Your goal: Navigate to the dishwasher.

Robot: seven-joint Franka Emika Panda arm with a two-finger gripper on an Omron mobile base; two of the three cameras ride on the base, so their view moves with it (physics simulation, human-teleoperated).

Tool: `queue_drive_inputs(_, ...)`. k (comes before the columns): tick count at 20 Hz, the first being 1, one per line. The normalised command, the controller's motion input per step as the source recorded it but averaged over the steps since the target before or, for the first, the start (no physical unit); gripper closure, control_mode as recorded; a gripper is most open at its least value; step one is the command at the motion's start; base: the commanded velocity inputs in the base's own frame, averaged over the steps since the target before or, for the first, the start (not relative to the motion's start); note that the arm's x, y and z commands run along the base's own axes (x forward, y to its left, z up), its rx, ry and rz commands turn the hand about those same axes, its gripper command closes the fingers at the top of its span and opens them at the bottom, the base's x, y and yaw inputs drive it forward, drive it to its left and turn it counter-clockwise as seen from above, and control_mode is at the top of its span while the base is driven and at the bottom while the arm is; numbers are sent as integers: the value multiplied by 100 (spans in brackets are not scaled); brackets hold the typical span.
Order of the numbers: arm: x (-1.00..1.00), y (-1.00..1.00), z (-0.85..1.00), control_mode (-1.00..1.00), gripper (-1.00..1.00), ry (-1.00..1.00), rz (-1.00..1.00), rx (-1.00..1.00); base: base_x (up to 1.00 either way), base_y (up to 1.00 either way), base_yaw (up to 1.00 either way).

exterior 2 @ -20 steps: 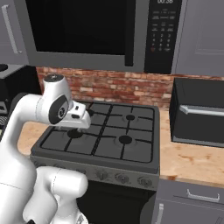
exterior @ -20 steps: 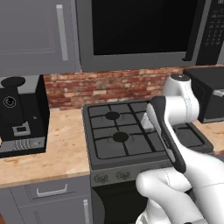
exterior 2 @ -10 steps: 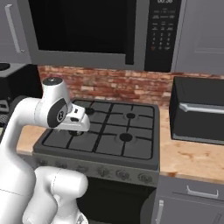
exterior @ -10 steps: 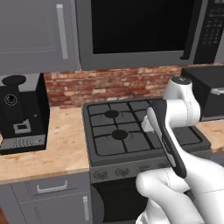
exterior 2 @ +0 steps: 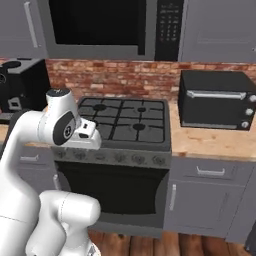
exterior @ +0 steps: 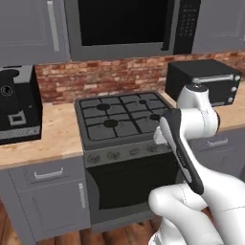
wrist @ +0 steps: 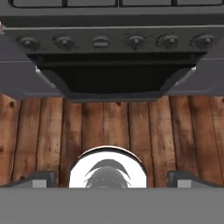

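I'm facing the oven (exterior 2: pixel 117 192) w/ gas burners (exterior: pixel 119 115); toaster oven (exterior 2: pixel 216 100) on counter at right; gripper (wrist: pixel 112 177) tips wide apart, holding nothing, over wood floor (wrist: pixel 113 127); dishwasher: can't tell where.

wall: red brick wall (exterior: pixel 110 76) behind the stove (exterior: pixel 122 112)
floor: brown wood floor (wrist: pixel 113 127)
bench: light wooden bench (exterior 2: pixel 210 140)
cabinets: grey cabinets (exterior 2: pixel 205 195) below
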Motion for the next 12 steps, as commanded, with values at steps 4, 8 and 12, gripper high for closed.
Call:
queue_drive_inputs(4, 0, 0, 0, 100, -100, 0, 0, 0, -45, -29, -52)
queue_drive_inputs(8, 0, 0, 0, 100, -100, 0, 0, 0, -8, -22, -60)
queue_drive_inputs(12, 0, 0, 0, 100, -100, 0, 0, 0, 0, -14, -65)
